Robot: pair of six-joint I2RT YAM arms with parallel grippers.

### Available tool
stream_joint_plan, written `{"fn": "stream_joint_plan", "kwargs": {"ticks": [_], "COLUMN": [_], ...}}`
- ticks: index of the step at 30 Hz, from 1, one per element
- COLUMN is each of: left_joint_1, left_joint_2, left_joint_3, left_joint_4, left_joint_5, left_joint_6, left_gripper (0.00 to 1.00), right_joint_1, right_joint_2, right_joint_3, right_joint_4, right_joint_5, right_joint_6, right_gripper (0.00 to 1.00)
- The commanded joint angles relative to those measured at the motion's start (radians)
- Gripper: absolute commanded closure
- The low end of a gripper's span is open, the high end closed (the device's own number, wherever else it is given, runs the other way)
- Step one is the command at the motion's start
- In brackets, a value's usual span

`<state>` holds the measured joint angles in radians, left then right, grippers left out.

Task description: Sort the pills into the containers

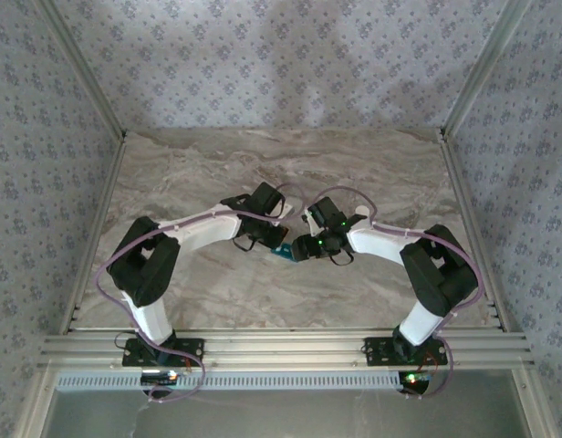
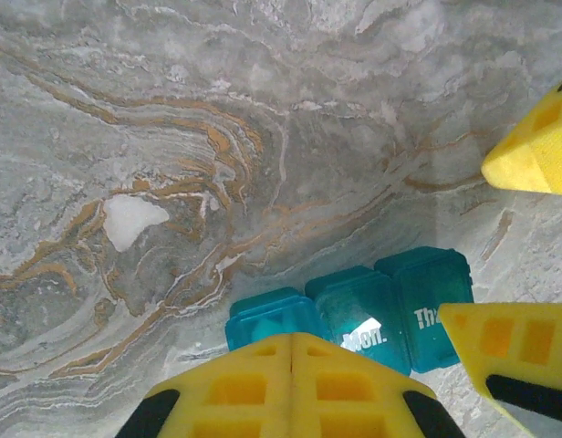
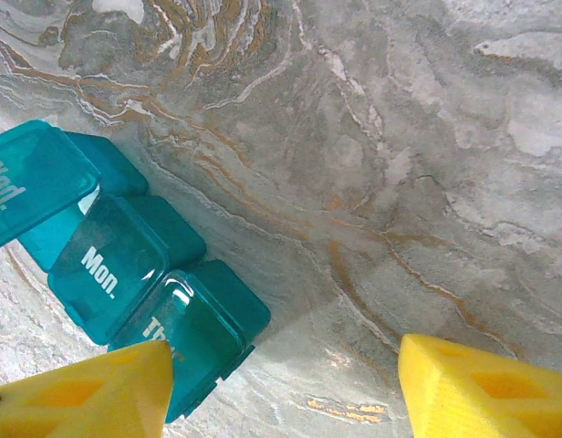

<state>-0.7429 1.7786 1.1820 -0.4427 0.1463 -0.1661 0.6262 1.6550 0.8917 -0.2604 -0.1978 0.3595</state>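
Yellow left hand (image 2: 292,388) over veined marble table (image 1: 372,164), floral-papered walls (image 1: 263,64)

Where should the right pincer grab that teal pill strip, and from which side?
Likely across the narrow width of the teal strip, at its Thu. end, coming down from above. It lies flat on the table with straight, parallel long walls, and the open right pincer sits beside that end.

A robot test booth: marble-patterned table (image 1: 263,164), floral-papered walls (image 1: 281,55), aluminium frame rails (image 1: 281,347).
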Motion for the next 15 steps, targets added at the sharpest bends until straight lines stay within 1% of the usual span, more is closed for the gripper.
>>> {"fn": "stream_joint_plan", "kwargs": {"ticks": [1, 6, 15], "left_joint_1": [-0.01, -0.013, -0.014], "left_joint_2": [0.004, 0.029, 0.069], "left_joint_3": [-0.007, 0.013, 0.03], "left_joint_4": [-0.041, -0.076, -0.089], "left_joint_5": [0.012, 0.001, 0.006], "left_joint_6": [-0.006, -0.004, -0.004], "left_gripper": [1.0, 1.0, 1.0], "right_joint_1": [-0.009, -0.01, -0.011], "right_joint_2": [0.009, 0.008, 0.008], "right_joint_3": [-0.022, -0.023, -0.028], "right_joint_4": [-0.007, -0.006, -0.002], "right_joint_5": [0.023, 0.023, 0.021], "right_joint_6": [0.019, 0.019, 0.019], "right_gripper": [0.33, 0.33, 0.33]}}
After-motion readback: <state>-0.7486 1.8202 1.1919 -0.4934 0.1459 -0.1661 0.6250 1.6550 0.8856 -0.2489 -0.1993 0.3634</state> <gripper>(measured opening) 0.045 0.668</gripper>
